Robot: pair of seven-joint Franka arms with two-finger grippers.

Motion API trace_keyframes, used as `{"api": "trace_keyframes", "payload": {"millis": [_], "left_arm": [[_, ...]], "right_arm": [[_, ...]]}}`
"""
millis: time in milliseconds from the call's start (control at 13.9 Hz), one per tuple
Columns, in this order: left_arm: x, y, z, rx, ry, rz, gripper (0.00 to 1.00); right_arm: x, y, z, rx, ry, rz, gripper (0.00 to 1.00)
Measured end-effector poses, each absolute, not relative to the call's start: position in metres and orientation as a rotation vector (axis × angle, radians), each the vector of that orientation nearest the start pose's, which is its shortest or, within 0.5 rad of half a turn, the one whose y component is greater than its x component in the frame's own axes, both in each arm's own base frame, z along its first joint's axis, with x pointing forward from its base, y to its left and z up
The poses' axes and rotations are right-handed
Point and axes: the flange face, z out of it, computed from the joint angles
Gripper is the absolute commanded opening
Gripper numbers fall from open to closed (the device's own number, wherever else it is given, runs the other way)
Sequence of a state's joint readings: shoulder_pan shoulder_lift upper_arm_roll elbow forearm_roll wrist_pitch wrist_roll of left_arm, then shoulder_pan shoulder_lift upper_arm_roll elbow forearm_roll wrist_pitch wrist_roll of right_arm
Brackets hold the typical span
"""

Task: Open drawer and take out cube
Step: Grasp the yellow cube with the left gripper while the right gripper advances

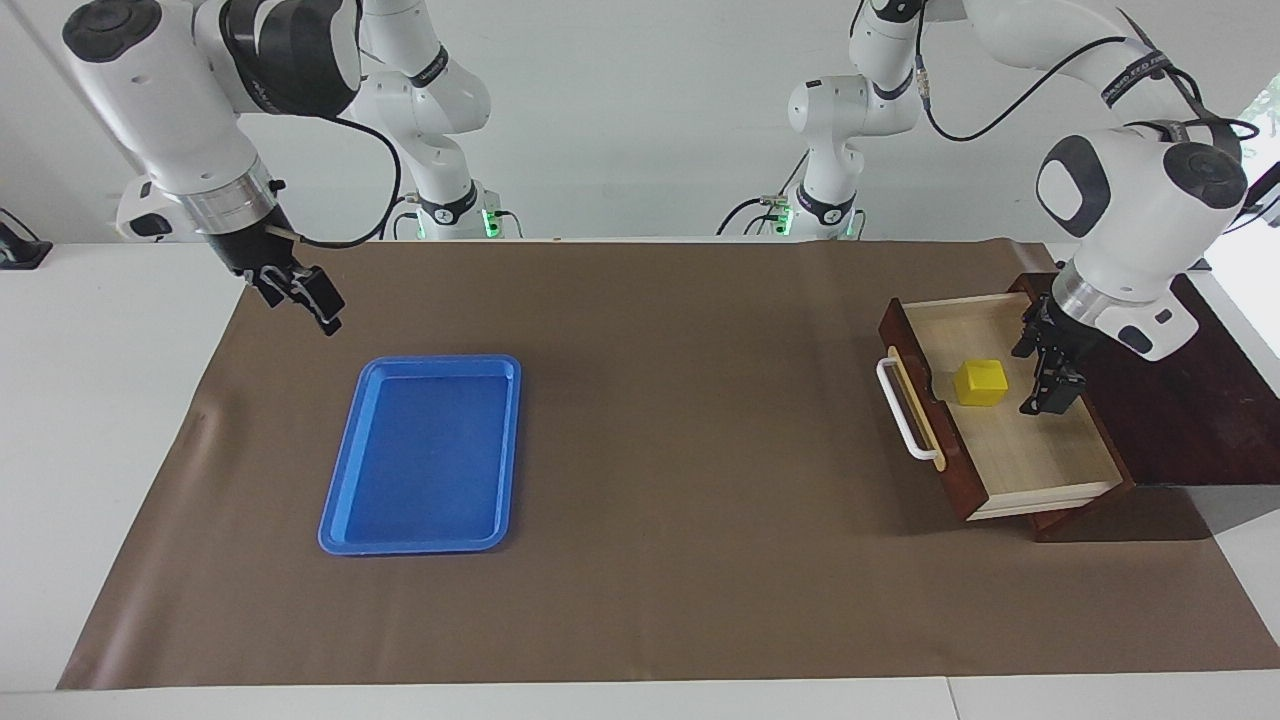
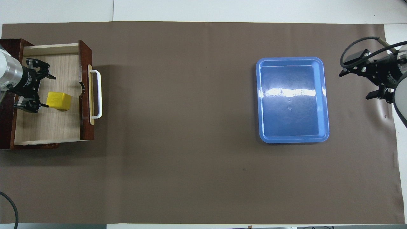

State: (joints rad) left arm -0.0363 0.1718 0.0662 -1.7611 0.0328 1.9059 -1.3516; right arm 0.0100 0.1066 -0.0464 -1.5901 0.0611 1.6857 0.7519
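- The right gripper (image 1: 312, 303) waits in the air over the brown mat (image 1: 660, 450) at the right arm's end of the table, fingers spread and empty; the blue tray (image 1: 345, 490) lies beside the spot beneath it, toward the table's middle.
- The left gripper (image 1: 1045, 372) hangs above the open drawer (image 1: 985, 490), fingers apart and empty, pointing almost straight down.
- The cube rests on the drawer's pale floor, below and just beside the left gripper, between it and the drawer front with its white handle (image 1: 898, 410).
- Risk: one fingertip seems level with the cube's edge; an off-centre advance would likely push the block toward the front wall, not straddle it.
- Risk: a shallow or corner grasp could let the cube twist free on the lift.
- Risk: a low, tilted wrist might catch the drawer's side wall or the cabinet and shift the drawer.
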Motion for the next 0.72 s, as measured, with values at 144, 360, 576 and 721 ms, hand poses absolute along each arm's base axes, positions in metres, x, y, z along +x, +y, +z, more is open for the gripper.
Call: {"api": "trace_keyframes", "payload": {"millis": [144, 360, 576, 721], "left_arm": [[0.604, 0.019, 0.459, -2.371, -1.978, 0.002, 1.0], [0.599, 0.019, 0.455, -2.357, -1.985, 0.014, 1.0], [0.594, 0.019, 0.452, -2.354, -1.987, 0.019, 1.0], [0.592, 0.019, 0.45, -2.355, -1.989, 0.018, 1.0]], "right_arm": [[0.597, -0.014, 0.56, -2.774, 1.377, 0.058, 1.0], [0.598, -0.008, 0.555, -2.627, 1.66, 0.083, 1.0], [0.597, -0.003, 0.548, -2.49, 1.847, 0.158, 1.0], [0.597, -0.008, 0.543, -2.353, 1.912, 0.265, 1.0]]}}
